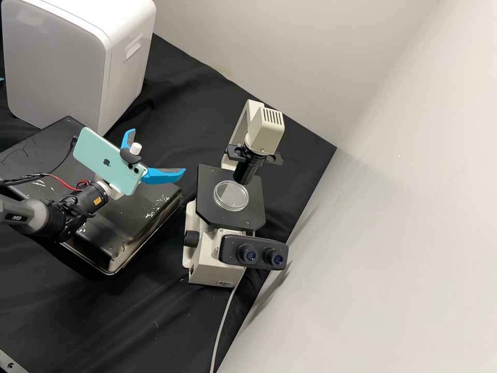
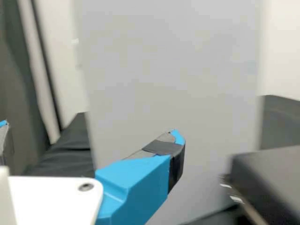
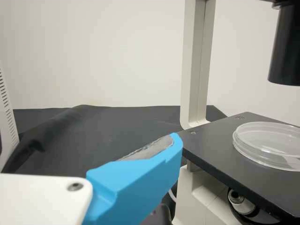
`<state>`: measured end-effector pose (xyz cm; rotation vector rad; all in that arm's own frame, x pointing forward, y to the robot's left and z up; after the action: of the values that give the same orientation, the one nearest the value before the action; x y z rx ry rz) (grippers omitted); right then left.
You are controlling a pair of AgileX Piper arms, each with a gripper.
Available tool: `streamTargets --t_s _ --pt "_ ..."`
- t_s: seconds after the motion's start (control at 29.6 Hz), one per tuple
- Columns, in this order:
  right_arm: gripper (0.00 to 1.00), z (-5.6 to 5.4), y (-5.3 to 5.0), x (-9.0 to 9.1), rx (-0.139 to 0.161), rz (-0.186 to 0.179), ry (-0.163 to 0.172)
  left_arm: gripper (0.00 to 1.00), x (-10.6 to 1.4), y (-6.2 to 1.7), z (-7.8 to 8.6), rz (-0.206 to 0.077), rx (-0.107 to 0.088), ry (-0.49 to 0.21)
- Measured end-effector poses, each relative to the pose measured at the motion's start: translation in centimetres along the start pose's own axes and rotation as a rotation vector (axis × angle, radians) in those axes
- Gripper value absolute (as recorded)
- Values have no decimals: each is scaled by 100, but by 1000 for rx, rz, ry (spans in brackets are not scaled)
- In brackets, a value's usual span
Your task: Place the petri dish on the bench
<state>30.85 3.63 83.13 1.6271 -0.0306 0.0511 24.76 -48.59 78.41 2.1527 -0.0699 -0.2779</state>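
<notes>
A clear petri dish (image 1: 231,195) lies on the black stage (image 1: 207,181) of a beige microscope (image 1: 217,259), under its dark condenser tube. My right gripper (image 1: 158,150) hovers left of the stage, a short gap away, open with nothing between its blue fingers. In the right wrist view one blue finger (image 3: 140,173) points toward the stage (image 3: 220,150), and the petri dish (image 3: 269,143) lies beyond its tip. My left gripper (image 2: 89,140) faces the large white box, open and holding nothing; one blue finger (image 2: 145,183) shows plainly and the other sits at the view's edge.
A large white box (image 1: 77,57) stands at the back left. A black tray-like case (image 1: 124,228) lies under the right arm. A mint phone (image 1: 106,160) is clamped on the right wrist. The bench's black cloth (image 1: 103,321) ends at the right behind the microscope.
</notes>
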Motion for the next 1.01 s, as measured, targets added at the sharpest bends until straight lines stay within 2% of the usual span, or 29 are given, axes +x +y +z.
streamTargets --t_s 0.17,0.3,0.41,0.47,0.57,0.68,0.81,0.88,1.01 --pt "100 0 0 0 0 0 0 100 -272 -24 196 0 -14 -87" --pt "100 0 0 0 0 0 0 100 -512 -93 306 -5 -15 -153" --pt "100 0 0 0 0 0 0 100 -654 -144 375 -4 -24 -195" --pt "100 0 0 0 0 0 0 100 -742 -184 420 -5 -17 -226" --pt "100 0 0 0 0 0 0 100 -854 -236 521 -12 7 -293" --pt "100 0 0 0 0 0 0 100 -915 -240 594 -6 19 -329" --pt "100 0 0 0 0 0 0 100 -995 -187 699 30 21 -370" --pt "100 0 0 0 0 0 0 100 -1016 -180 724 34 12 -374" --pt "100 0 0 0 0 0 0 100 -1037 -191 763 28 13 -387"
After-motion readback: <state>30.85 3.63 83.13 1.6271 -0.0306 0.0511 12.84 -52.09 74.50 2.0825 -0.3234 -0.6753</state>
